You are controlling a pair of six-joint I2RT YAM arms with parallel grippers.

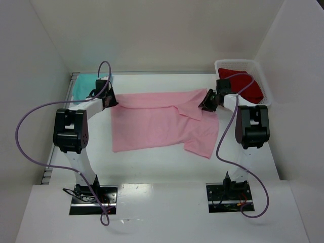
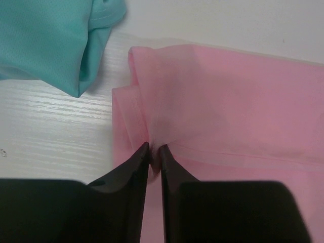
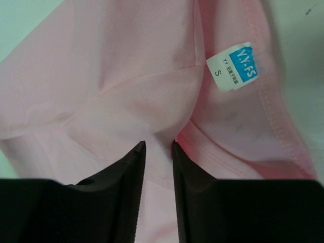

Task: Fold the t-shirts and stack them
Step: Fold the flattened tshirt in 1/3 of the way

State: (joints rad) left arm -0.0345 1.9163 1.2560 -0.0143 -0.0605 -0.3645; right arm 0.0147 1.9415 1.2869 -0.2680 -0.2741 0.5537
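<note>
A light pink t-shirt (image 1: 157, 121) lies spread across the middle of the table. My left gripper (image 1: 112, 101) is shut on its left far corner; the left wrist view shows pink cloth (image 2: 228, 101) pinched between the black fingers (image 2: 131, 172). My right gripper (image 1: 206, 104) is partly open at the shirt's right far part by the collar; the right wrist view shows a fold of pink cloth (image 3: 126, 76) between the fingers (image 3: 126, 172) and a blue size label (image 3: 235, 66). A teal t-shirt (image 1: 86, 83) lies at the far left, seen also in the left wrist view (image 2: 50, 40). A red t-shirt (image 1: 245, 83) sits in a basket.
A white basket (image 1: 263, 76) stands at the far right corner. White walls close in the table on the left, back and right. Purple cables loop from both arms over the table's sides.
</note>
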